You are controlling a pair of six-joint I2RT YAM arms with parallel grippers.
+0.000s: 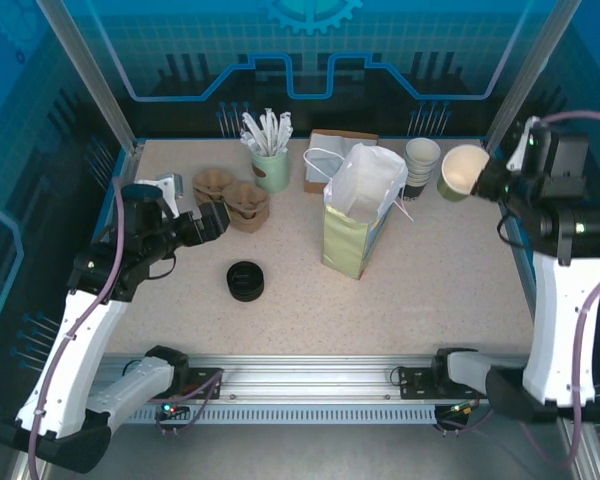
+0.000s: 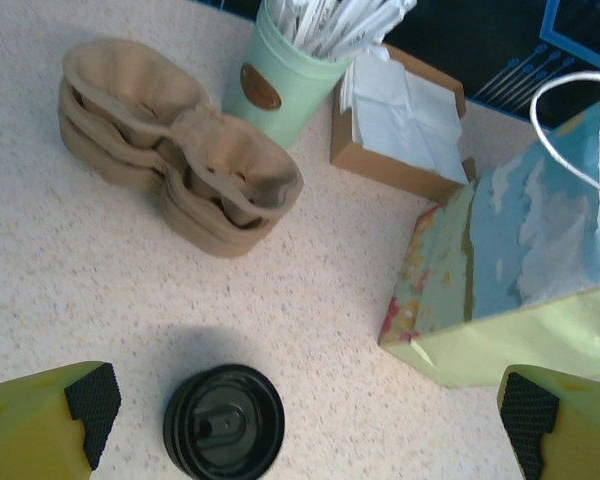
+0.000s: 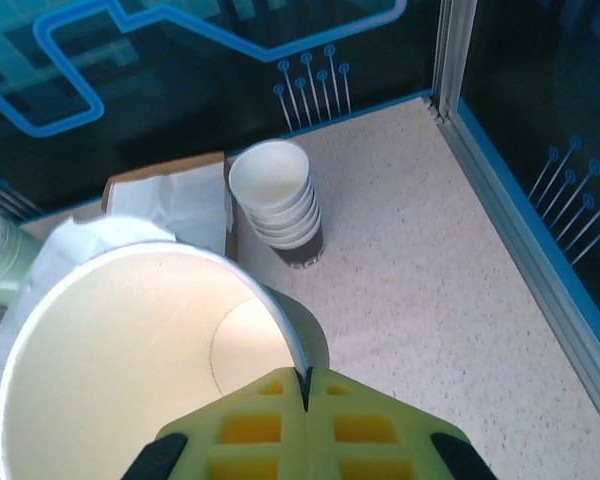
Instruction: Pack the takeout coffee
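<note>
The takeout coffee cup (image 1: 463, 170) has olive-green sides and a white inside, and it carries no lid. My right gripper (image 1: 488, 181) is shut on its rim and holds it tilted above the table's back right. In the right wrist view the fingers (image 3: 303, 375) pinch the cup's wall (image 3: 130, 350). A squat stack of black lids (image 1: 245, 280) rests on the table at front left, also under the left wrist camera (image 2: 223, 425). My left gripper (image 1: 218, 221) hovers open behind it, nothing between its fingers (image 2: 308, 405). The paper bag (image 1: 355, 215) stands open mid-table.
A stack of lidless white-rimmed cups (image 1: 421, 165) stands at the back right (image 3: 280, 200). Brown pulp cup carriers (image 1: 235, 197), a mint cup of wrapped sticks (image 1: 270, 165) and a napkin box (image 1: 325, 155) line the back. The enclosure's wall (image 3: 540, 250) runs close on the right.
</note>
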